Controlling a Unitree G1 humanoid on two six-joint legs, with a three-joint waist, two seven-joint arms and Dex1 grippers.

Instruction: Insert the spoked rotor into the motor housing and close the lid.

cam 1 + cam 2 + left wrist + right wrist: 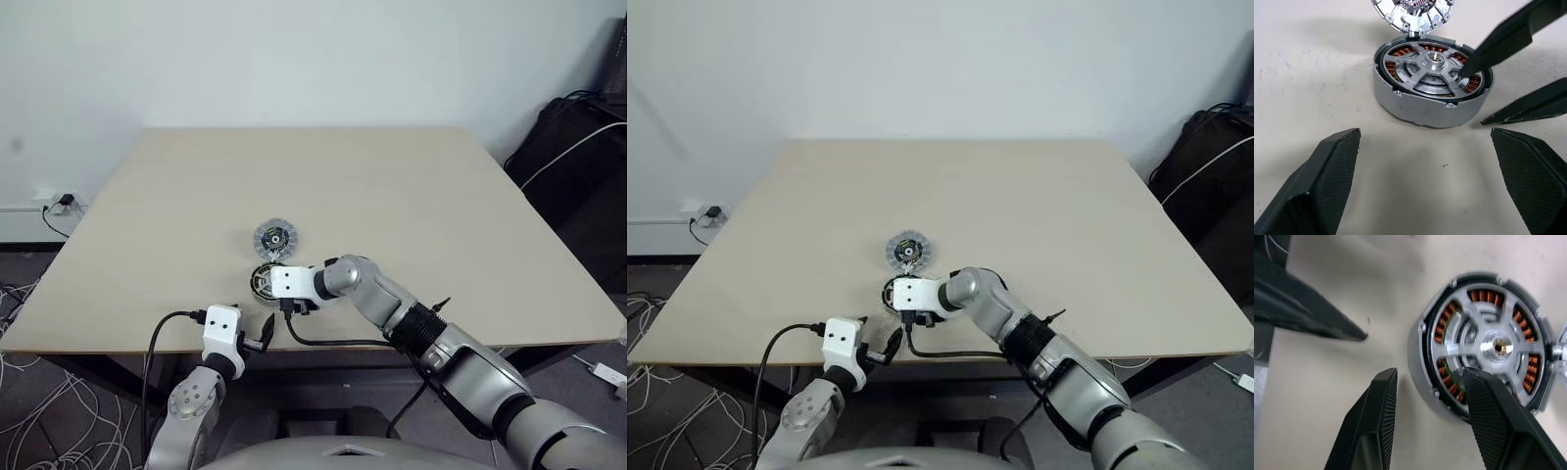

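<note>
Motor housing (1420, 105): set flat on the table (392, 196), near its front edge. Copper windings are seen in a ring inside its dark rim.

Spoked rotor (1435, 73): judged to be already seated in the housing, silver spoked face up and about level with the rim.

Lid (275, 238): laid ribbed face up just beyond the housing, at or against its far rim. Not yet fitted.

Right gripper (1430, 374): jaws parted and nothing held. One finger is placed over the rotor's face and the other outside the housing wall, clear of it.

Left gripper (1425, 134): jaws spread wide and empty, aimed at the housing from the near side and well clear of it.

Hazards:
- The rotor may be tilted or lifted out of its seat if the finger over its face catches a spoke as it is drawn away.
- The housing may be pushed across the table into the lid if the straddling fingers are dragged sideways.
- The lid lies flat and thin, so it may slide away instead of being picked up.
- The lid may jam if it is lowered off-centre onto the hub.
</note>
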